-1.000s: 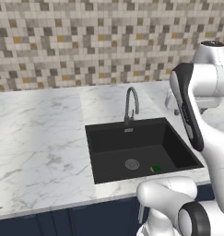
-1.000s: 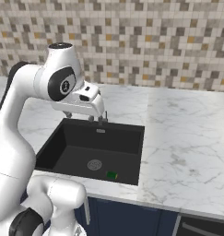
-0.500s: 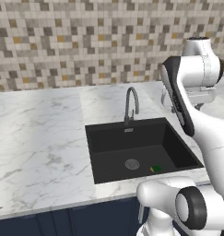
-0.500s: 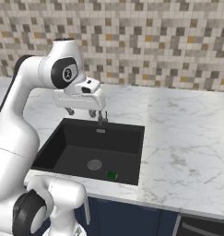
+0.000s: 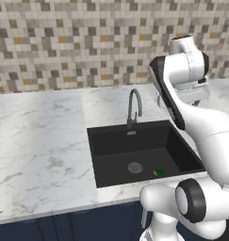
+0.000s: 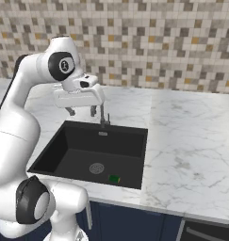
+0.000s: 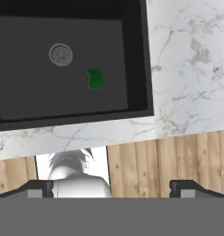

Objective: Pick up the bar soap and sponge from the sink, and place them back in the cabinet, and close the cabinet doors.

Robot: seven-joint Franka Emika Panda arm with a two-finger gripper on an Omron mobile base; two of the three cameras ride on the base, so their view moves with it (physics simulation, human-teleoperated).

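The sink is a black basin set in the marble counter. On its floor lies the sponge, a small green block just to the side of the round drain. My gripper hangs open high above the counter's front edge, with nothing between its fingers. The hand view looks straight down into the basin from well above. The bar soap, the cabinet and the cabinet doors are out of view.
The grey gooseneck faucet rises at the sink's back edge, well beyond my hand. Marble counter spreads on both sides, with a tiled wall behind. Navy base cabinets run below.
The arm has swung and lifted, carrying the hand almost straight up in the right base view. The jaws stayed open. The sponge has not moved.
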